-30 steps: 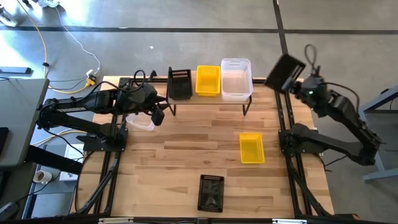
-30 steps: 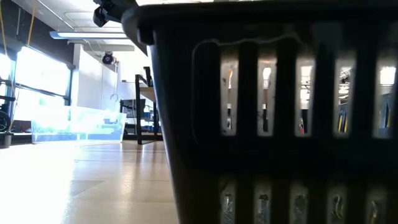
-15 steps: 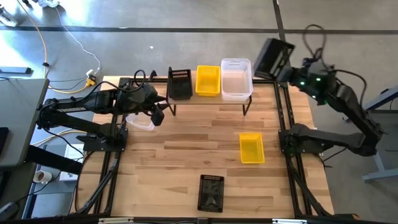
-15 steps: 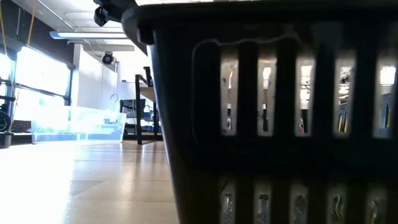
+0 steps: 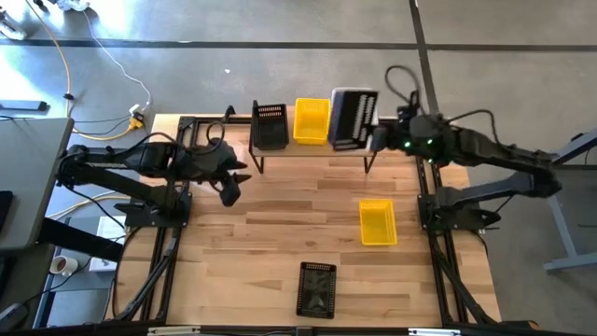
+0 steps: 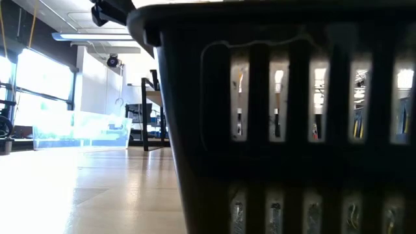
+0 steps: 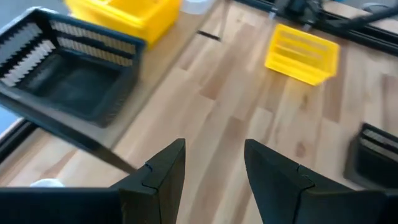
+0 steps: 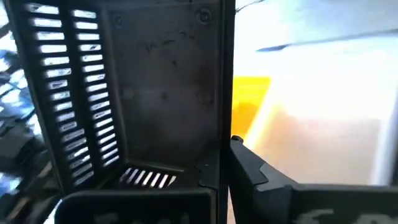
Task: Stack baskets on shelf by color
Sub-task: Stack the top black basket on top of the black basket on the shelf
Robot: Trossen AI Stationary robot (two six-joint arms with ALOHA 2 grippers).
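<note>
Two arms: I saw one at each side of the table.
Right gripper [image 5: 373, 138]: clenched on a black mesh basket [image 5: 352, 119], tipped on its side over the shelf's right end, covering the clear bin's spot.
Left gripper [image 5: 230, 189]: released, fingers [image 7: 163, 180] spread over bare wood, just at 7 o'clock of the shelf.
Shelf [image 5: 317, 147]: it carried an upright black basket [image 5: 270, 125] at its left end and a yellow basket [image 5: 312, 120] in the middle.
Table [image 5: 280, 233]: a second yellow basket [image 5: 377, 222] lay at 3 o'clock, another black basket [image 5: 317, 288] at 6 o'clock.
Low view: that near black basket [image 6: 286, 117] filled most of it.
</note>
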